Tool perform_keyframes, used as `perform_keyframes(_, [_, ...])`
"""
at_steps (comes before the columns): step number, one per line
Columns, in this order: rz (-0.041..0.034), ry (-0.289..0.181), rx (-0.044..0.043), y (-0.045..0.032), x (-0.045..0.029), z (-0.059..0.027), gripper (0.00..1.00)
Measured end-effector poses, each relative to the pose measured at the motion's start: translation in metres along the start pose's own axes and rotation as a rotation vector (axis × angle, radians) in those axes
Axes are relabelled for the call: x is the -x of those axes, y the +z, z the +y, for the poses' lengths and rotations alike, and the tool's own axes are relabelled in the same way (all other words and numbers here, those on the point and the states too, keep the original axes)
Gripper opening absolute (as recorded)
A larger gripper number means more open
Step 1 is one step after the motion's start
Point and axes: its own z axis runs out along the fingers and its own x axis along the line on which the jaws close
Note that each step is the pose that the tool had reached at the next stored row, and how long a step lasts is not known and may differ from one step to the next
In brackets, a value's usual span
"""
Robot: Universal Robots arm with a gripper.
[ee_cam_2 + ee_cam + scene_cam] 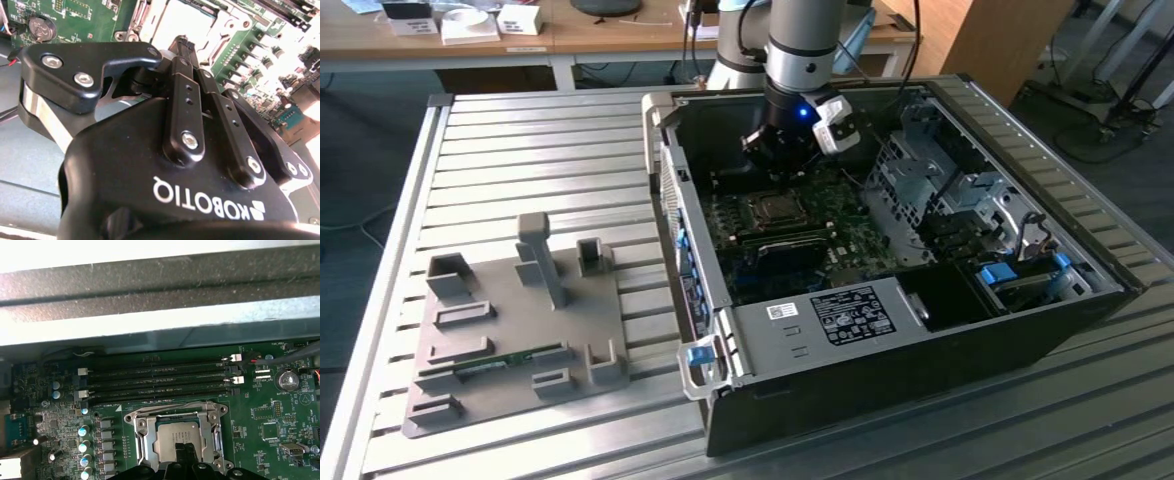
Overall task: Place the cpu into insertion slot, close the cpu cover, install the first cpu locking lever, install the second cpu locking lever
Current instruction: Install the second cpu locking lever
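tool hanging inside the open PC case, right above the socket | fingers pinched together far as I can tell, nothing in them | cpu already sitting in its slot straight below the tips | cpu cover looks down around it | RAM slots just beyond

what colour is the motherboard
Green, best seen in the first wrist view: motherboard.
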Motion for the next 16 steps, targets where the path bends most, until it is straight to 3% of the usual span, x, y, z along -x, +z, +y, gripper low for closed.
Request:
perform_keyframes(2, [0.0004,0.0,0.0012,-0.0002,0.0001,-0.0008,0.11])
perform_keyframes(9, [0.002,0.001,0.0198,-0.0002,0.0009,-0.009,0.11])
perform_keyframes(16, [0.0021,0.001,0.0212,-0.0002,0.0013,-0.0125,0.11])
